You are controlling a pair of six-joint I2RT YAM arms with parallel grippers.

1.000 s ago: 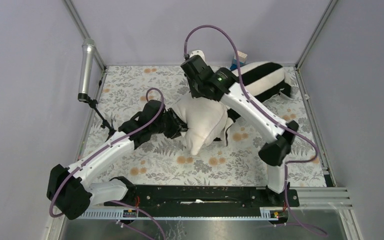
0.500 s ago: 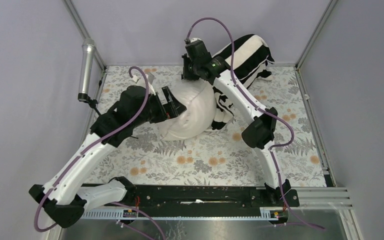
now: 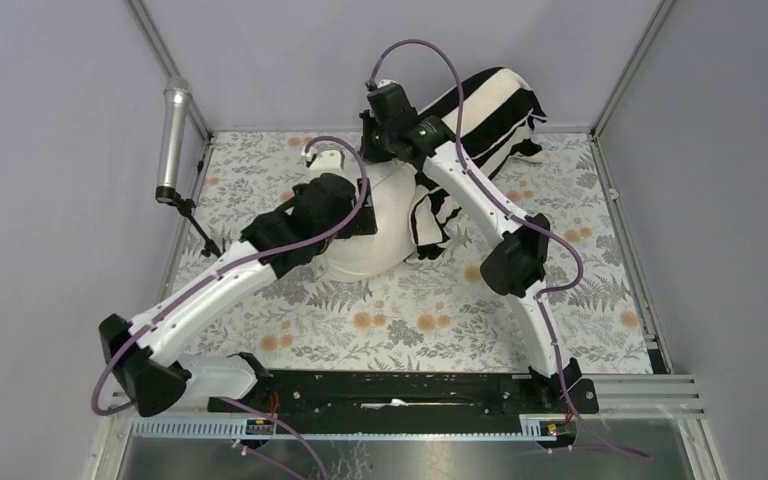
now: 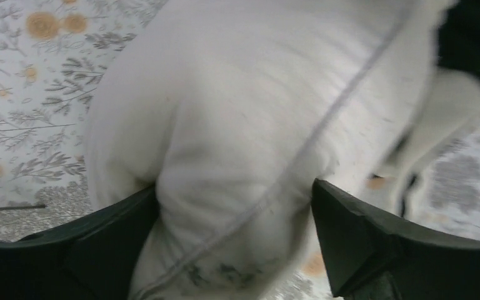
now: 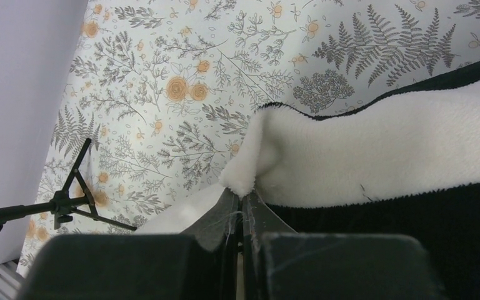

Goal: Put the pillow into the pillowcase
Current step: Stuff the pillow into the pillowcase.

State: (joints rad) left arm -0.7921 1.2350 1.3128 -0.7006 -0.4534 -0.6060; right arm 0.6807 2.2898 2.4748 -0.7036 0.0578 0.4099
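- The cream pillow [image 4: 256,125] fills most of the view, with a seam running diagonally across it.
- The left gripper [image 4: 234,187] has its dark fingers [image 4: 362,237] spread wide, and the pillow bulges between them.
- The floral table covering [image 4: 31,112] shows at the left.
- The pillowcase [image 4: 472,37] shows at the far right.

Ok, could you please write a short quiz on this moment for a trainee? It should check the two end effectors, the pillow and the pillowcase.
1. True or false: the right end effector is shut on an edge of the pillowcase.
2. Where is the pillow relative to the left end effector? A) between its wide-open jaws; B) hanging above it; C) out of its camera's view.
3. Short answer: is the pillow fully inside the pillowcase?

Key: 1 true. 2 A. 3 No; in the top view much of it lies bare outside the striped fabric.
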